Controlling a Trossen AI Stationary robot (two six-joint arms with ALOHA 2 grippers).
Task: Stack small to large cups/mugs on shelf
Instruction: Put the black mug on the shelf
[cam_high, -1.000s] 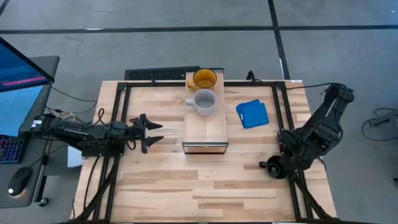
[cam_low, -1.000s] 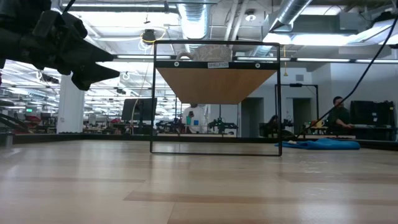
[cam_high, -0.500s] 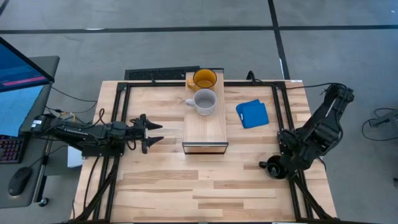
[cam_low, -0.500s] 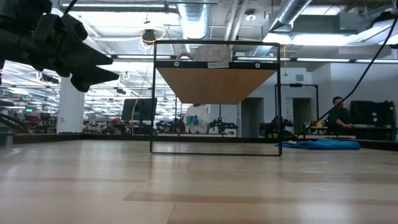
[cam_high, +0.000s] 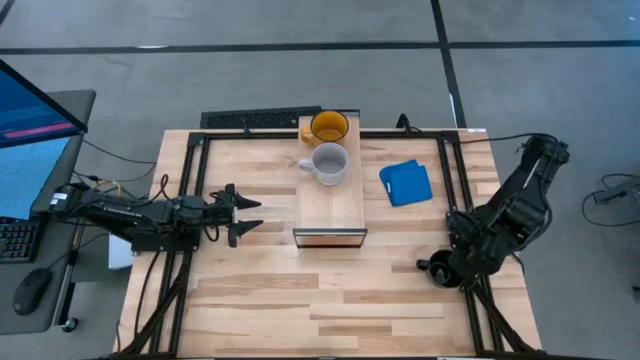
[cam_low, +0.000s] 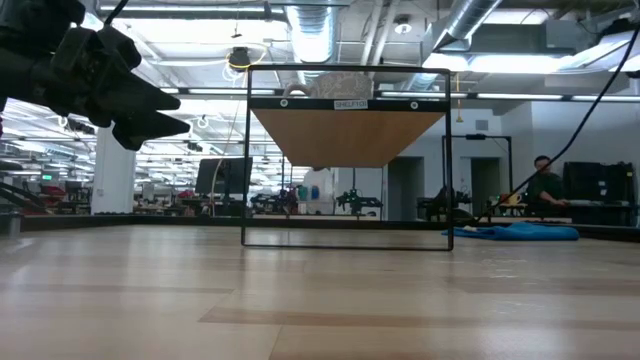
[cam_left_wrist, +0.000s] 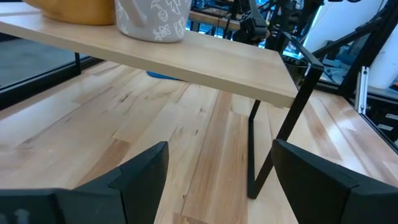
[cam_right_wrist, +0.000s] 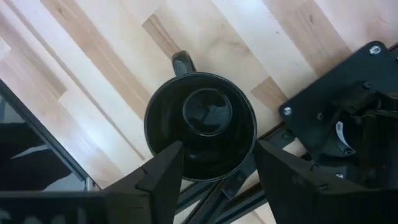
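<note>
The left end effector (cam_high: 243, 213) hangs over the counter (cam_high: 260, 300) with fingers spread and nothing between them, pointing at the shelf (cam_high: 331, 205) across a bare strip of planks. On the shelf's far half sit the yellow-orange mug (cam_high: 328, 127) at the back edge and the grey mug (cam_high: 327, 163) just in front; the near half lies bare. A flat blue object (cam_high: 406, 184) rests beside the shelf. Near the counter's right edge, the right end effector (cam_right_wrist: 212, 163) hovers above the black mug, fingers apart.
</note>
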